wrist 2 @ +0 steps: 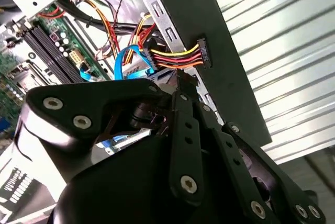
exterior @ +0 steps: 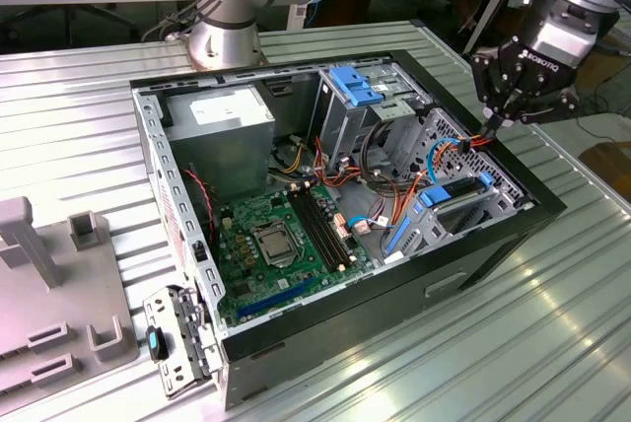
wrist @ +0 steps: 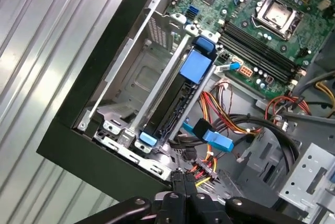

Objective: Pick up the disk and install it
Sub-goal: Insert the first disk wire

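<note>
Currently, the gripper [exterior: 494,126] hangs over the case rim on the exterior view's right. In the first wrist view the gripper [wrist: 180,178] has its two fingertips drawn together with no gap between them. The tips sit right at a black power connector [exterior: 480,142] fed by yellow, red and black wires, which rests at the rim of the computer case [exterior: 463,274]. Whether the tips pinch the connector, its wires or nothing cannot be determined. In the second wrist view the power connector [wrist 2: 203,54] stands just beyond the tips, and the gripper's own black linkage hides the contact zone.

The disk [exterior: 458,195] sits inside the grey drive cage [wrist: 138,85], at the end of the case toward the exterior view's right and apart from the gripper. In the first wrist view the disk [wrist: 166,113] presents edge-on as a dark slab with blue carrier parts at both ends. Its flat faces are hidden by the cage walls, and whether it is fully seated cannot be judged. A blue data cable [wrist: 214,139] lies just beside the cage; where its plug ends is hard to make out.

Note: the motherboard [exterior: 271,245] lies exposed in the open case. The arm's base [exterior: 227,33] stands behind the case on the ribbed metal table [exterior: 552,343], cut off at the picture's upper edge.
</note>
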Tool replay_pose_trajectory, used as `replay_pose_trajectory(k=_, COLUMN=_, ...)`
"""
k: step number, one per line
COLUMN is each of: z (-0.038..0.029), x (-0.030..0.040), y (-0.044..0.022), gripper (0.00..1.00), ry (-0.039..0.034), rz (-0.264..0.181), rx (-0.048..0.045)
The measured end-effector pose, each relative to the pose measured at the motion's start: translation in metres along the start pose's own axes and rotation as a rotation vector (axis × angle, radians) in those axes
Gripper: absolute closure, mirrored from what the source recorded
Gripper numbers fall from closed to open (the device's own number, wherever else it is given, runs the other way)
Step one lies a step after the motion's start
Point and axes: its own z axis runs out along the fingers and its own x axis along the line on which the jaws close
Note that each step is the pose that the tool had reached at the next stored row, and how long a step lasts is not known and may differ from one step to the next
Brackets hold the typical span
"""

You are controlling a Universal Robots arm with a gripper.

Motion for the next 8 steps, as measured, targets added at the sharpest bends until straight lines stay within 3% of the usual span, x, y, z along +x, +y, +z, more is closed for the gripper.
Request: replay_pose_trajectory(k=8, z=0.0002, x=0.0002, y=-0.0003, gripper=0.89, ry=-0.0047, rz=-0.135, rx=0.0007)
